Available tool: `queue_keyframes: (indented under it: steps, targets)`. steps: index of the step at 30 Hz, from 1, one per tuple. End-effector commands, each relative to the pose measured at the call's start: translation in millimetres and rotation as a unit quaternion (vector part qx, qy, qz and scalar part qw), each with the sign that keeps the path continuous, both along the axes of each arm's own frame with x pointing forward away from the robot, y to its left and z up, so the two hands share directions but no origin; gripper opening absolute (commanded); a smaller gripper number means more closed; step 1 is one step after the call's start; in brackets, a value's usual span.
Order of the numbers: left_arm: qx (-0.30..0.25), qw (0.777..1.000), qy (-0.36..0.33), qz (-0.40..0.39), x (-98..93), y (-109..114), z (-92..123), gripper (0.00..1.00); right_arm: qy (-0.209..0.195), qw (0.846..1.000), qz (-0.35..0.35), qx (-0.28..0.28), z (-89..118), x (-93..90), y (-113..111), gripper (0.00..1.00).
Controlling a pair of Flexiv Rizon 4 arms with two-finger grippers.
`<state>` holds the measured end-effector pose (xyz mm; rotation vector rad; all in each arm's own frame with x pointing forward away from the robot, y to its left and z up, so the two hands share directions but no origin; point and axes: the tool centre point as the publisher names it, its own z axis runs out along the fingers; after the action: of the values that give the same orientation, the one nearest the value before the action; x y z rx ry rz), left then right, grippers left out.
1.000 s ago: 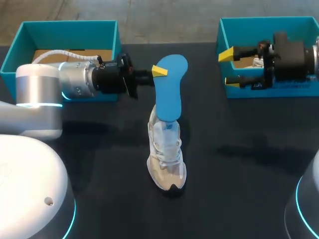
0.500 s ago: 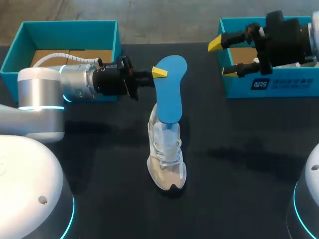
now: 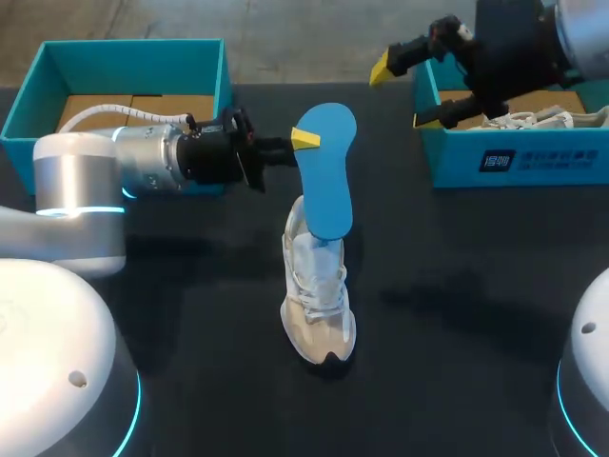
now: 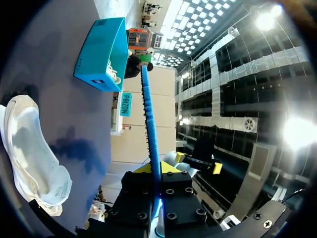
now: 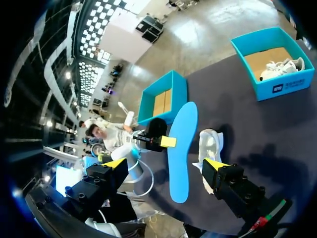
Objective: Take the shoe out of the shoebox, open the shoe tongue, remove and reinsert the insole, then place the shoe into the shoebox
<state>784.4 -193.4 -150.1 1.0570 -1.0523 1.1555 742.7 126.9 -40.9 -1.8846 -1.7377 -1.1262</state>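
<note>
over dark table (image 3: 476,343), left end effector (image 3: 303,139) clamps blue insole (image 3: 324,190); right end effector (image 3: 402,93) spread wide.

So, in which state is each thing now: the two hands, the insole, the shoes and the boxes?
shoe: on the table, standing on its sole.
insole: out of the shoe, held up by one end.
left hand: shut on the insole.
right hand: open, holding nothing.
left shoebox: open, no shoe inside.
right shoebox: open, second shoe lying inside.
</note>
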Motion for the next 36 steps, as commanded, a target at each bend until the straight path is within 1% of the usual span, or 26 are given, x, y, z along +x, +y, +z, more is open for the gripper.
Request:
queue_keyframes:
  steps: [1,4,8,11,18,21,25,30,33,36]
  targets:
    - [0.004,1.0,-0.003,0.002,-1.6,0.4,0.3,0.0,0.014,0.995,-0.023,-0.091,6.7,1.2,11.4,1.0]
    - [0.009,1.0,-0.007,0.002,-2.1,0.2,-0.2,0.0,0.017,0.993,-0.023,-0.111,8.6,1.5,17.4,1.0]
    - [0.017,1.0,-0.014,0.001,-2.7,-0.1,-1.6,0.0,0.027,0.988,-0.026,-0.153,9.0,2.8,29.2,1.0]
    - [0.022,1.0,-0.02,0.002,-3.6,-0.4,-1.8,0.0,0.035,0.981,-0.028,-0.191,9.6,3.5,37.9,1.0]
    - [0.031,0.999,-0.026,-0.001,-7.1,-1.2,-3.9,0.0,0.049,0.967,-0.021,-0.249,5.7,8.2,53.9,1.0]
    - [0.033,0.999,-0.026,-0.005,-9.6,-1.0,-4.3,0.0,0.059,0.957,-0.023,-0.282,2.6,11.3,61.9,1.0]
    - [0.032,0.999,-0.029,-0.005,-11.0,-0.3,-3.2,0.0,0.071,0.94,-0.029,-0.333,-3.0,15.2,71.5,1.0]
    - [0.035,0.999,-0.038,0.004,-10.1,2.4,-2.3,0.0,0.079,0.929,-0.028,-0.36,-9.2,18.8,79.4,1.0]
    - [0.037,0.999,-0.04,0.007,-9.6,4.1,-3.2,0.0,0.085,0.919,-0.03,-0.384,-12.3,19.9,83.4,1.0]
    - [0.038,0.998,-0.039,0.008,-9.4,5.3,-4.3,0.0,0.086,0.916,-0.029,-0.391,-14.5,19.9,85.6,1.0]
